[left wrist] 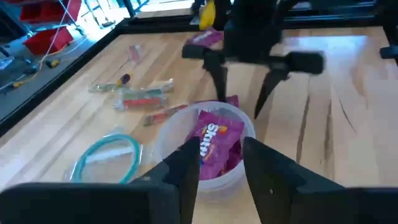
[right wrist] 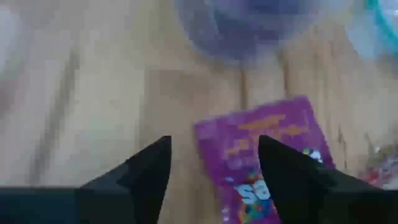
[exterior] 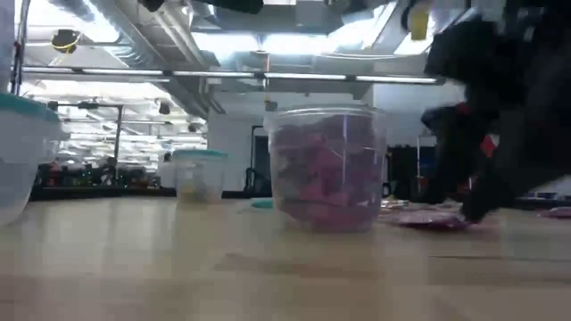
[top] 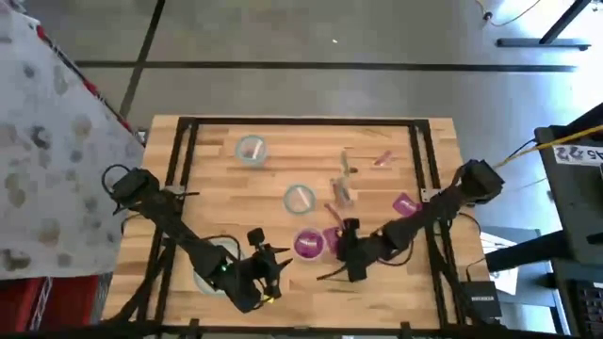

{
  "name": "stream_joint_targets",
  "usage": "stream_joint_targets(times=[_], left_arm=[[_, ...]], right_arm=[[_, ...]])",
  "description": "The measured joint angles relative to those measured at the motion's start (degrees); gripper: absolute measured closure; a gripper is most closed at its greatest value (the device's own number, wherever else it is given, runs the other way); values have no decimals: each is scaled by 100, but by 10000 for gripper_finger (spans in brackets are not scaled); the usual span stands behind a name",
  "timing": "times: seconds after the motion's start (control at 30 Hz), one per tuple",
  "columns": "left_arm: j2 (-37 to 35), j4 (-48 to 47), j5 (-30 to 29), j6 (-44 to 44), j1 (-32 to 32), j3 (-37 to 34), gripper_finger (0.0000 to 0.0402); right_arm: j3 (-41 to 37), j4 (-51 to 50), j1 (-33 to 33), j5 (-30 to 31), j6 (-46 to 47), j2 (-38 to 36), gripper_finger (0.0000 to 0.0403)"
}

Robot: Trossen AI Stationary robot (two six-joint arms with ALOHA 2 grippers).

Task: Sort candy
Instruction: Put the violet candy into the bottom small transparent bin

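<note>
A clear bowl (top: 308, 244) holds several magenta-purple candy packets (left wrist: 214, 142) near the table's near edge. One more magenta packet (right wrist: 270, 155) lies flat on the wood right of that bowl. My right gripper (right wrist: 217, 171) is open and hovers over this packet, fingers pointing down, also seen in the left wrist view (left wrist: 241, 87) and the low view (exterior: 477, 178). My left gripper (left wrist: 221, 165) is open, just left of the bowl (top: 280, 252), pointing at it. Another magenta packet (top: 405, 204) lies farther right. Thin pink, reddish and greenish pieces (left wrist: 140, 99) lie beyond the bowl.
A flat teal-rimmed lid lies mid-table, a teal-rimmed bowl (top: 299, 198) stands toward the far edge, and another sits under my left arm. Thin candy pieces (top: 345, 188) and a pink one (top: 382, 158) lie far right. A black frame (top: 184, 132) borders the table.
</note>
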Motion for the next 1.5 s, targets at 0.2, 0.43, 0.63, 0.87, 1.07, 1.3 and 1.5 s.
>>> stream_joint_targets(times=[0.2, 0.43, 0.63, 0.87, 1.07, 1.3, 1.5], left_arm=[[0, 4, 0, 3, 0, 0, 294], [0, 4, 2, -10, 0, -1, 294], [0, 7, 2, -11, 0, 0, 294], [0, 3, 4, -13, 0, 0, 294], [0, 5, 4, -13, 0, 0, 294], [0, 9, 2, -13, 0, 0, 294], [-1, 5, 2, -13, 0, 0, 294]], right_arm=[[20, 119, -46, 56, -142, 225, 271], [371, -592, 37, 169, -122, 189, 390], [1449, -2754, 342, 1112, 19, 199, 401], [2798, -4360, 639, 2620, 137, 197, 402], [3162, -2667, 551, 2166, -1820, 185, 403], [3134, -1807, 12, 1066, -2677, 591, 403], [3134, -1902, -375, 145, -2540, 1041, 403]])
